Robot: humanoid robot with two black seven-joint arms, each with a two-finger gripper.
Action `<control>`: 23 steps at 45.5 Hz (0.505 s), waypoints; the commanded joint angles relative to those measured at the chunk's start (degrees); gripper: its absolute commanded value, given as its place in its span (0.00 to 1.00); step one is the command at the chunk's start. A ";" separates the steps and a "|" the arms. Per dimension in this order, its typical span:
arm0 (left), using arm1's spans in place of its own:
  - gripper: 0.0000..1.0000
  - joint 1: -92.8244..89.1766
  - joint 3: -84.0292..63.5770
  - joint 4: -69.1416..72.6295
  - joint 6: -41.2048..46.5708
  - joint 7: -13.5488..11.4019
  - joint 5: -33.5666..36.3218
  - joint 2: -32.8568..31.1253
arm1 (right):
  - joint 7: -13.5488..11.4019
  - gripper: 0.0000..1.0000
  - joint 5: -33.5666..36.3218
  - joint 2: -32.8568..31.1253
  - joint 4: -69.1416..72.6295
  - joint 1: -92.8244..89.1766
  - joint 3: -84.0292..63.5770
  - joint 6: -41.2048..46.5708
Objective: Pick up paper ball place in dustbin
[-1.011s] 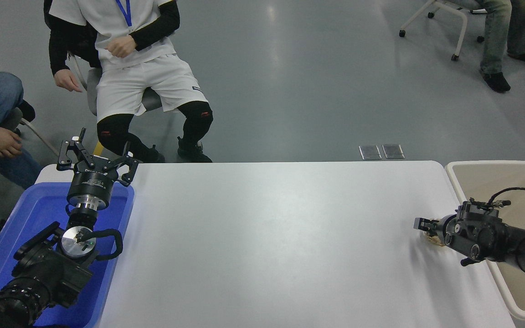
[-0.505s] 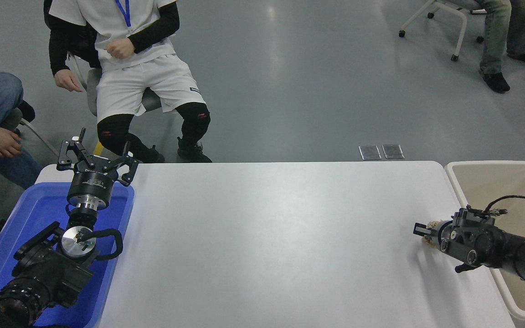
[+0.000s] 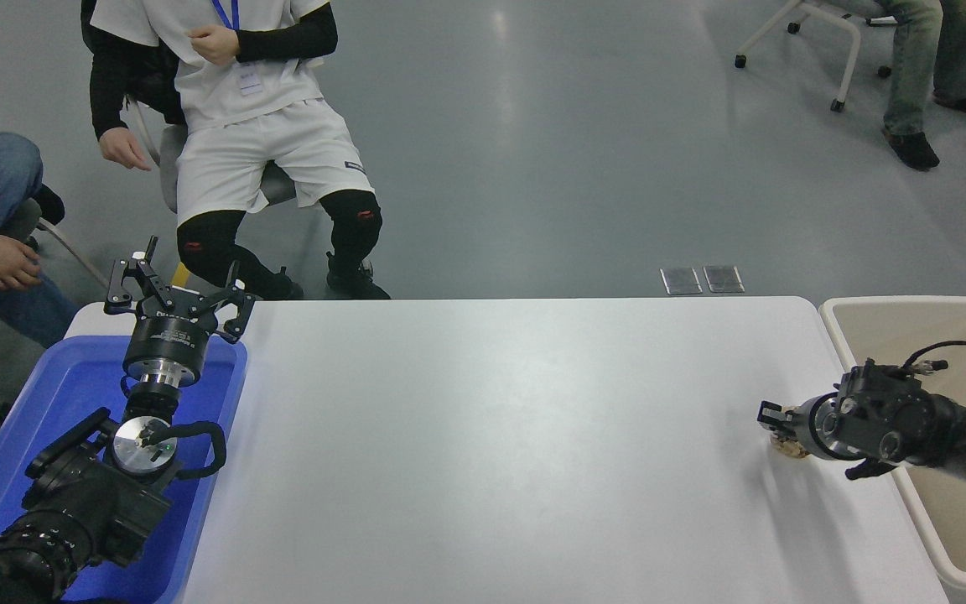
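The right end effector (image 3: 772,417) is pinching the paper ball (image 3: 787,445), which is sitting just beneath its tips near the desk (image 3: 491,436) edge. The dustbin (image 3: 911,323) is waiting behind it. The left end effector (image 3: 171,289), fingers spread, is parked.

Robotics lab or test hall. Wide grey polished floor (image 3: 550,151) with two metal floor outlet plates (image 3: 702,279). White desk (image 3: 500,436) flanked by a blue tub (image 3: 47,403) and a cream dustbin (image 3: 927,327). Two black robot arms reach in over it. Seated people (image 3: 257,126) on wheeled chairs (image 3: 818,33) watch from the far side; one wears a lanyard.
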 commanded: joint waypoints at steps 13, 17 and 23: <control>0.99 0.00 0.09 0.00 0.00 0.09 0.00 0.00 | 0.06 0.00 -0.61 -6.58 16.89 21.58 -13.46 14.39; 0.99 0.00 0.09 0.00 0.00 0.09 0.00 0.00 | -0.03 0.00 -0.43 -6.67 16.98 25.11 -13.55 20.37; 0.99 0.00 0.09 0.00 0.00 0.09 0.00 0.00 | -0.03 0.00 0.10 -7.72 17.77 32.13 -13.81 29.86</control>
